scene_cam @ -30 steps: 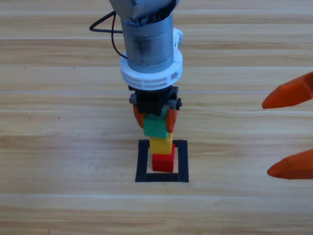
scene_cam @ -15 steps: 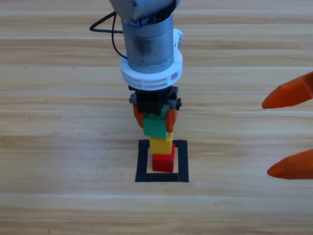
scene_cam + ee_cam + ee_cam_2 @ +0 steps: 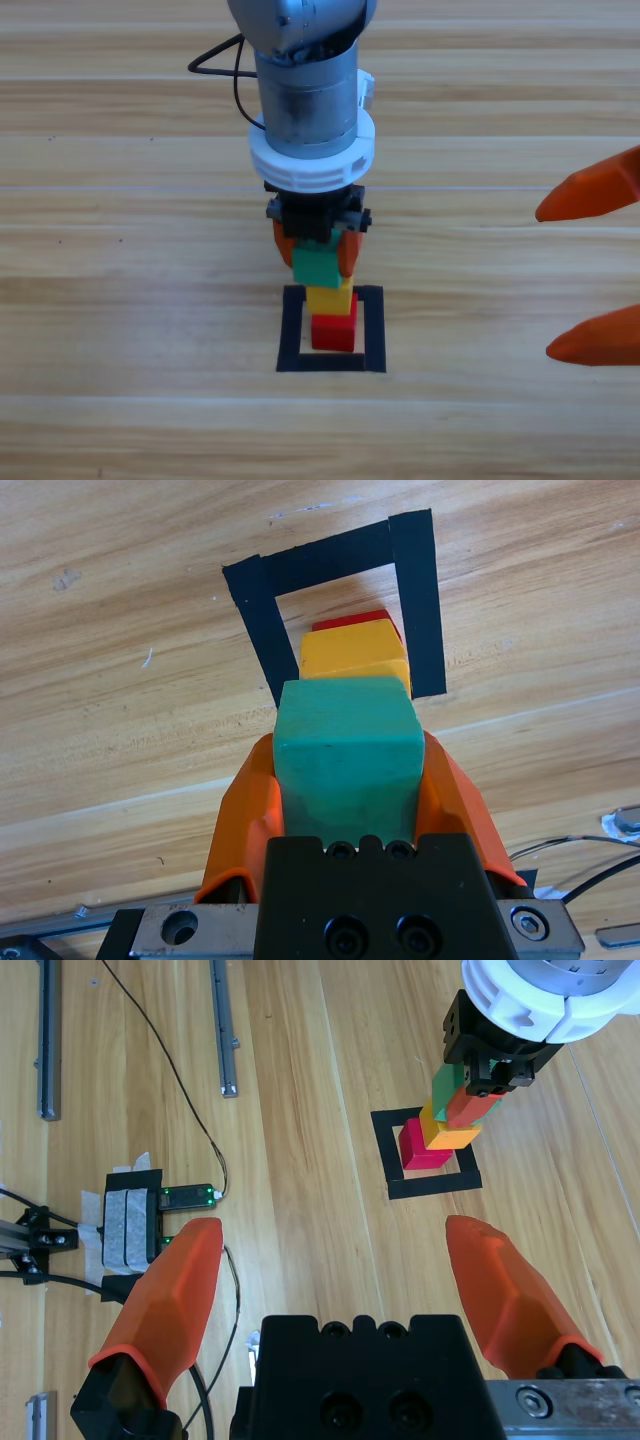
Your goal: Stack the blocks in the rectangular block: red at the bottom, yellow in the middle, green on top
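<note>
Left gripper comes straight down near mid-table, jaws clamped on the green cube, one orange finger on each side. Green sits on/just over the yellow cube; can't tell if it's fully resting. Yellow is on the red cube, red inside the black tape square, toward its middle. Stack looks a bit staggered, green offset toward 10 o'clock from red. Right gripper waits at 3 o'clock by the pic edge, jaws wide apart, well away from the stack.
</note>
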Tool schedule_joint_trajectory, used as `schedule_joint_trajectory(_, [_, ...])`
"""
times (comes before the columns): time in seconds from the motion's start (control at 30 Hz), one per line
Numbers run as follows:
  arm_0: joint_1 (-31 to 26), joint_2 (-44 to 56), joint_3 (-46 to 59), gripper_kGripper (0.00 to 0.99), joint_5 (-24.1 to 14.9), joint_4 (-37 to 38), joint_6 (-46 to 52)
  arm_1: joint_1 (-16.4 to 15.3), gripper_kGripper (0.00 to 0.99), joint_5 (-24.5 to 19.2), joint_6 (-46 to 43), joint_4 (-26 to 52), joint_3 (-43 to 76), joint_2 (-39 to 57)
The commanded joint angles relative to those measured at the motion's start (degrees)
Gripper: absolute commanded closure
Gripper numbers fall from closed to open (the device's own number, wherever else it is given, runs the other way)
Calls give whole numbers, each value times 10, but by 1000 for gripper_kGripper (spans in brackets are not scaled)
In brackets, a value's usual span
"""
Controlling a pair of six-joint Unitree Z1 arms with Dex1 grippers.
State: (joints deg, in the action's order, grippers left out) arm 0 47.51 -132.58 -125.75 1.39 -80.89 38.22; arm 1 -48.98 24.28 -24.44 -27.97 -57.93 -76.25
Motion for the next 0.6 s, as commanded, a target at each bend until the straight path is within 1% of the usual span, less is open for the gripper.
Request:
schedule_joint_trajectory(0.03, [14, -28, -10, 990, -6, -4, 5, -16, 1, 12, -3, -9, -5, -25])
schedule_joint_trajectory(0.6, [22, -31, -16, 990, -6, -4, 9, -16, 1, 12, -3, -9, -5, -26])
